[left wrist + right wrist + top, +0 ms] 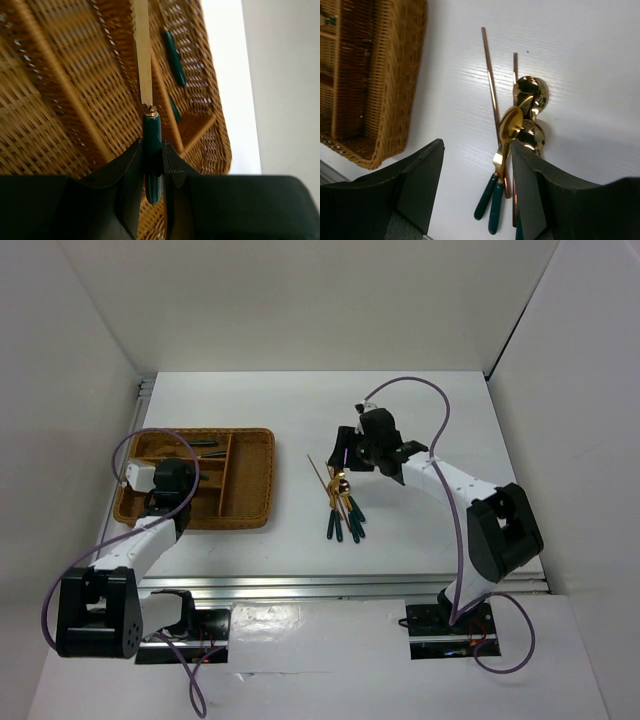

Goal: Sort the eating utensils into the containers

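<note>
The white table (300, 410) bears a wicker tray (250, 480) and a cutlery pile (343, 508).

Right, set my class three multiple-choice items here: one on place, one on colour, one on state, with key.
1. Where is the loose utensil pile? A in the tray; B on the table, right of the tray; C under the left arm.
2. Utensil handles' colour? A dark green; B red; C white.
3. The left fingers are: A open, empty; B out of view; C shut on a utensil handle.
Key: B, top view shows it; A, both wrist views show it; C, they pinch it.
</note>
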Motion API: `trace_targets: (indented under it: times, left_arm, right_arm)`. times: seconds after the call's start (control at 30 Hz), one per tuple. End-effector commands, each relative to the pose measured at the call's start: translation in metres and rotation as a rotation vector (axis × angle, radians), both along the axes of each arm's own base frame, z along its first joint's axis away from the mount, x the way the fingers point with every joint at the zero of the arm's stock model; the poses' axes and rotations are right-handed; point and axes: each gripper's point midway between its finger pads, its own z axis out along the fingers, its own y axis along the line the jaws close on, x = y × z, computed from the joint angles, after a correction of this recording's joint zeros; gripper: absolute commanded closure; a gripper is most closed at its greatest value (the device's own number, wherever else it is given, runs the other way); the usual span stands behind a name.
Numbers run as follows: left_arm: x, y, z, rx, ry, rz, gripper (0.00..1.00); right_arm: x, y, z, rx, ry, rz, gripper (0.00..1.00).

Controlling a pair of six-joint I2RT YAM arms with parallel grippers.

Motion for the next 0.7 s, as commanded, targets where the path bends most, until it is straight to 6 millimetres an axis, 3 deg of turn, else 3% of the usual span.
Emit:
trace_targets:
  times: [0.0,0.23,0.4,0.5,0.6,0.67]
  left_arm:
    - [0.009,0.021,0.007,-0.052,-0.009,0.150,0.73]
    - [0.023,0.028,0.005,-0.089,0.013,0.227,0.72]
    - [0.018,0.028,-0.020,-0.163,0.124,0.297,0.68]
    - [0.017,0.028,-0.021,-0.189,0.119,0.318,0.67]
    - [0.014,0.028,-0.029,-0.212,0.150,0.345,0.63]
    - [0.013,0.028,-0.032,-0.209,0.171,0.347,0.52]
  right_arm:
    - [0.014,0.003,0.012,-0.017,-0.035,0.024,0.36]
    - [0.015,0.006,-0.002,-0.040,0.020,0.032,0.39]
    - [0.013,0.006,-0.008,-0.049,0.051,0.040,0.40]
    - [0.013,0.008,-0.005,-0.044,0.054,0.047,0.40]
    - [0.014,0.010,-0.001,-0.034,0.049,0.055,0.40]
    - [0.012,0.009,-0.002,-0.039,0.059,0.055,0.40]
